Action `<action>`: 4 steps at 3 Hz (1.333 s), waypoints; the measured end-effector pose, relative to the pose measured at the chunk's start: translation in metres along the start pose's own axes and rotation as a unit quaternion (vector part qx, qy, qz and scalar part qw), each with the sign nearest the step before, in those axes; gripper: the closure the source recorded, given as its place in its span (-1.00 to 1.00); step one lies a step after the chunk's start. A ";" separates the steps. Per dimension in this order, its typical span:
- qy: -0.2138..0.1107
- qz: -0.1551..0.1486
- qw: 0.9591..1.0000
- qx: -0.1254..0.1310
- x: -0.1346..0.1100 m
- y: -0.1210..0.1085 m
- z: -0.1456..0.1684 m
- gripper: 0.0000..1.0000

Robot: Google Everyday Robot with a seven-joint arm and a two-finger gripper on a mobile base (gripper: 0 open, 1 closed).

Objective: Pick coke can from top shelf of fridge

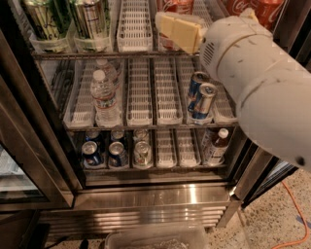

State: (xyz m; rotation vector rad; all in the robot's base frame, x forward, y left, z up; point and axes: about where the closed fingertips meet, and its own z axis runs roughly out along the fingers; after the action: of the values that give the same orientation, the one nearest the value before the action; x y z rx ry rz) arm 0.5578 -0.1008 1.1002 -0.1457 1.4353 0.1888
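The fridge (146, 197) stands open in front of me. On its top shelf (133, 30), a red coke can (176, 6) stands in a lane right of the middle, its lower part hidden behind my gripper. My gripper (171, 28), with cream-coloured pads, is right in front of that can at the shelf's front edge. The big white arm (257, 82) covers the right side of the view. More red cans (265, 9) stand at the far right of the top shelf.
Tall green-and-silver cans (90, 17) stand at the top left. Water bottles (104, 95) and blue-and-silver cans (201, 99) are on the middle shelf. Small cans (116, 153) and a bottle (216, 146) are on the lower shelf. An open door (19, 160) is at the left, an orange cable (296, 209) on the floor.
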 end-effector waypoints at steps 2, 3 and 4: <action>-0.004 -0.113 0.994 0.003 0.013 -0.003 0.020 -1.00; -0.006 -0.151 0.988 0.000 0.012 0.004 0.027 -0.80; -0.005 -0.163 0.987 -0.006 0.009 0.013 0.033 -0.66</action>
State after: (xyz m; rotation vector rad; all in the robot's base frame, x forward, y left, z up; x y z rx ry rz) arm 0.5880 -0.0807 1.0961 -0.3863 1.3784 -0.0700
